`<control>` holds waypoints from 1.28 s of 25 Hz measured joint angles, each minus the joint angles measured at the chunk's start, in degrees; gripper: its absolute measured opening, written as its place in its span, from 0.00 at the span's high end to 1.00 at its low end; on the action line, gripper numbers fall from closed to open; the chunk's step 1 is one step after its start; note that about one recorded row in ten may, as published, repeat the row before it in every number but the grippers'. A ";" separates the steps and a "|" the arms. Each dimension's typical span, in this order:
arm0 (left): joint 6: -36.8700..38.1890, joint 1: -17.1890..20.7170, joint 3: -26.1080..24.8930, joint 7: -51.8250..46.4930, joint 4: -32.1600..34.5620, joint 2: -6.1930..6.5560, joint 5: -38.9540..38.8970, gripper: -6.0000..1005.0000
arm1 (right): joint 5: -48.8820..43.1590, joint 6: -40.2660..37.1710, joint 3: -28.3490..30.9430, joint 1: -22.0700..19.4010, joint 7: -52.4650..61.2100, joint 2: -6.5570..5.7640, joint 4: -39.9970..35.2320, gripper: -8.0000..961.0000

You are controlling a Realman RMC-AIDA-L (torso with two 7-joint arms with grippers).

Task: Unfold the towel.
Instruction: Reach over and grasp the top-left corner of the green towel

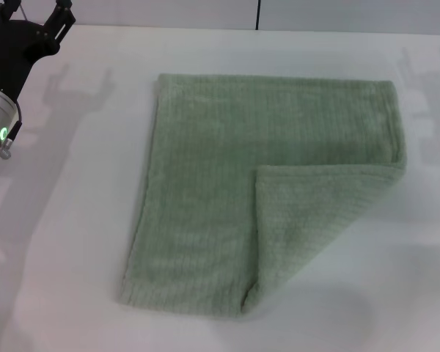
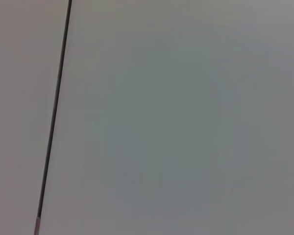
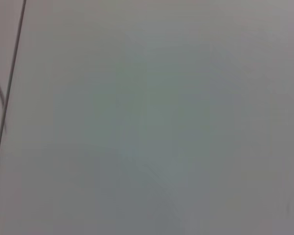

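Only one towel (image 1: 227, 198) and one gripper are counted in the head view. At about ten o'clock, at the far left corner of the white table (image 1: 73, 220), the left gripper (image 1: 37, 18) is seen on its black wrist, with a silver arm segment and a small green light below it. Its dark fingers are spread apart and nothing is held between them. It is kept well apart from the towel, and nothing is placed between the two. The right gripper is open. A dark vertical seam (image 1: 258, 15) is seen at twelve o'clock on the pale wall behind the table.

The towel is laid flat at the middle of the table. It is a pale sage-green terry cloth, roughly square, marked with fine ribbed lines and hemmed at its edges. Its near right corner, at about five o'clock, is folded over onto the cloth as a triangular flap.

Only a plain pale surface crossed by a thin dark line is shown by each wrist view.
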 joint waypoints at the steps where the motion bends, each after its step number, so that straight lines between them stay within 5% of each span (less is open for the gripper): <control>1: 0.00 0.00 0.00 0.00 0.00 0.00 -0.02 0.15 | -0.03 0.00 0.00 0.00 0.00 0.00 0.00 0.27; 32: 0.41 -0.39 0.00 -0.09 0.03 0.00 -0.13 0.20 | -0.38 -0.01 -0.07 0.33 -0.46 0.00 0.04 0.27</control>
